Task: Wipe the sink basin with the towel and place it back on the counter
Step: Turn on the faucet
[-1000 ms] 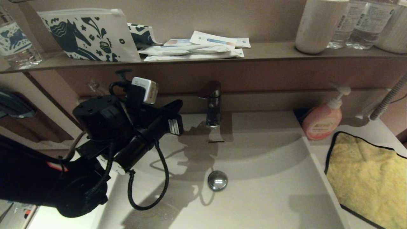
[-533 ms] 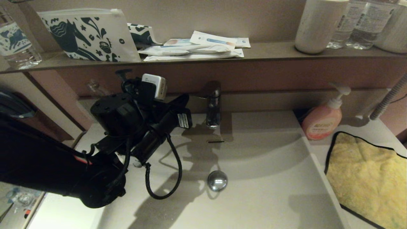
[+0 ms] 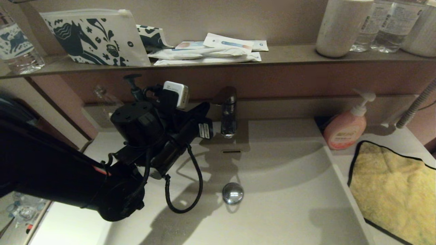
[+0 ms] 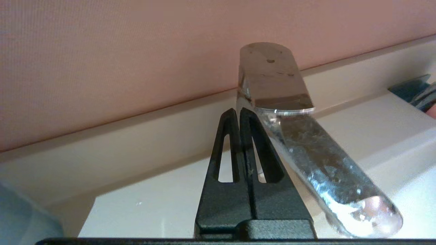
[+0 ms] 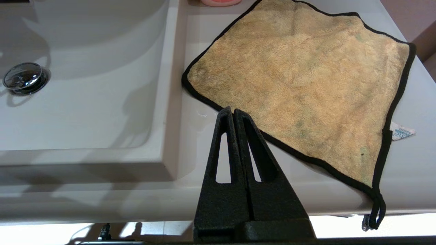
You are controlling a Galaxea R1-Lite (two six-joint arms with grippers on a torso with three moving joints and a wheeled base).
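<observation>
The mustard-yellow towel [image 3: 395, 190] with black edging lies flat on the off-white counter [image 3: 403, 137] to the right of the sink basin [image 3: 279, 207]. My left gripper [image 3: 206, 108] is shut and holds nothing; it reaches over the basin's back left up to the chrome faucet [image 3: 228, 112]. In the left wrist view the gripper's tips [image 4: 237, 110] stand right beside the faucet [image 4: 272, 78]; whether they touch it I cannot tell. My right gripper [image 5: 232, 109] is out of the head view. It is shut and empty, hovering at the counter's front by the near edge of the towel [image 5: 299, 78].
A round chrome drain plug [image 3: 233, 193] sits mid-basin. A pink soap pump bottle [image 3: 344, 131] stands on the counter between the basin and the towel. The brown shelf [image 3: 289, 54] above holds a horse-print pouch [image 3: 95, 37], packets and bottles.
My left arm has swung to the right and toward the back wall, bringing its shut gripper up to the faucet. The towel has not moved.
</observation>
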